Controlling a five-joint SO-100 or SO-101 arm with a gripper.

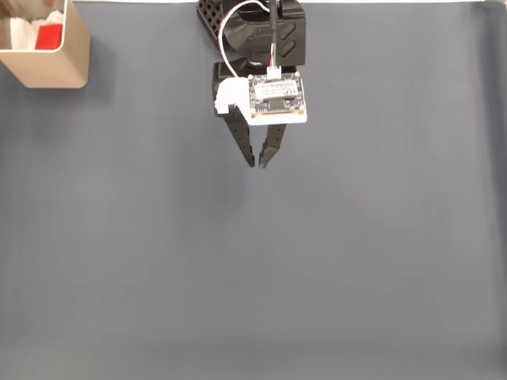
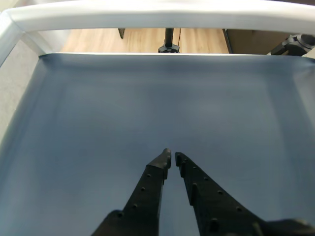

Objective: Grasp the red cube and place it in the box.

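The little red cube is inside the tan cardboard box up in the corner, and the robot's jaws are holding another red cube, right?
Not quite. The small red cube does sit inside the tan open-topped cardboard box in the top left corner of the fixed view, but the black two-finger gripper holds nothing. The wrist view shows its jaws nearly closed with bare grey mat beneath them.

A hobby or lab-style robot bench in an ordinary room is suggested. The work surface is covered by a plain grey-blue mat (image 1: 317,277). A bare circuit board (image 1: 276,93) with loose wires is mounted on the arm at 12 o'clock in the fixed view. In the wrist view, a wooden floor (image 2: 142,42) and a black stand foot (image 2: 169,47) are seen at 12 o'clock, beyond a white frame rail (image 2: 157,17).
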